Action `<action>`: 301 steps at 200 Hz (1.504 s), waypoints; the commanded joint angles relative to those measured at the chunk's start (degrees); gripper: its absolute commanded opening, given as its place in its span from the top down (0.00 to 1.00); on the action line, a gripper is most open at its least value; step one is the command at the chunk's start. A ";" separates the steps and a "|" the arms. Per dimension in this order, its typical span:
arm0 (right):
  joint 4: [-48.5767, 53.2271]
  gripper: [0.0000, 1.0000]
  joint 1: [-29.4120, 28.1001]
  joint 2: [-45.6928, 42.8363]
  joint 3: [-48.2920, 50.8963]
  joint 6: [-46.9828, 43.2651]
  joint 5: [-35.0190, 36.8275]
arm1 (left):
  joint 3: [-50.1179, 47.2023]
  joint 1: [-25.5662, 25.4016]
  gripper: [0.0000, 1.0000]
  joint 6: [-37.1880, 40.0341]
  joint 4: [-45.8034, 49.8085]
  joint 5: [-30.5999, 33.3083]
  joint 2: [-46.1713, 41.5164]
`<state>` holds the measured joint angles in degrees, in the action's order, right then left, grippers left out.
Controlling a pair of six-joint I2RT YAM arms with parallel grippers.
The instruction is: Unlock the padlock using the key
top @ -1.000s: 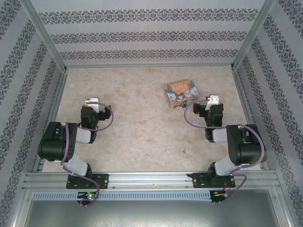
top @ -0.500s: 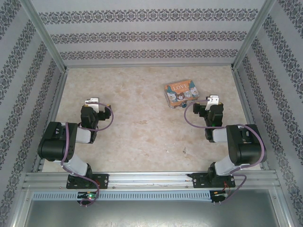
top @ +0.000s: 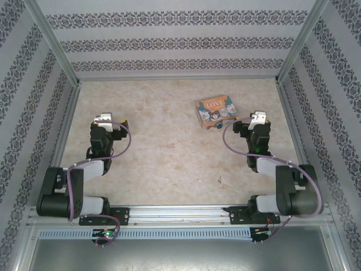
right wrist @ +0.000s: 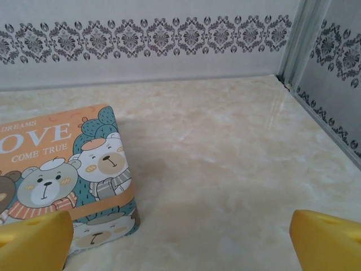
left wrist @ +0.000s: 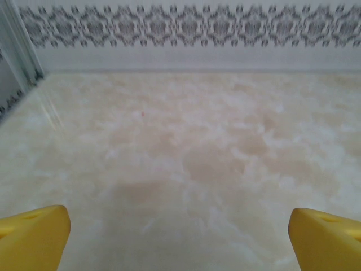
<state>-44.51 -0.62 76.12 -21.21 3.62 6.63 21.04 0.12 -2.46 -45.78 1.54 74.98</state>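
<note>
While the top view takes in both arms, the colourful LOVE box (top: 216, 111) and a tiny speck (top: 220, 180) on the bare tabletop (top: 163, 147) nearer the arm bases, the speck is too small to tell whether it is the padlock. The right wrist view adds the box's bear print (right wrist: 62, 175) close at lower left. The left wrist view gives plain tabletop up to the patterned wall (left wrist: 180, 28).

Both arms are folded low, forearms reaching away from their bases. The left end effector (top: 106, 118) sits over the left half of the tabletop, its yellow fingers (left wrist: 34, 234) spread wide with nothing between them. The right end effector (top: 258, 117) sits just beside the box's right side, its fingers (right wrist: 34, 234) likewise wide apart and holding nothing.
</note>
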 commanded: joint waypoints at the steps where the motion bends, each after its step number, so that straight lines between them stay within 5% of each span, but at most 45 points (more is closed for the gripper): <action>1: 12.74 0.02 -0.43 -4.22 -3.42 3.45 0.05 | 3.92 0.50 0.01 -6.22 12.65 2.02 -4.99; 63: 42.13 0.02 1.48 -5.59 -20.47 14.81 -15.15 | 22.53 -0.11 0.00 -26.87 46.56 -7.79 -6.64; 131: 41.24 0.02 9.25 7.04 -30.31 27.34 -30.97 | 30.16 -12.56 0.00 -32.61 47.18 -18.20 3.69; 193: 41.97 0.02 9.76 20.88 -40.05 25.99 -34.06 | 42.35 -23.32 0.00 -35.88 43.32 -24.09 20.05; 301: 44.42 0.03 6.39 36.88 -52.76 23.14 -44.84 | 56.78 -28.60 0.00 -41.97 40.68 -29.48 38.71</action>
<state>-1.37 6.81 111.22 -71.46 28.53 -33.21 75.13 -28.14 -42.57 -3.01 -26.02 112.22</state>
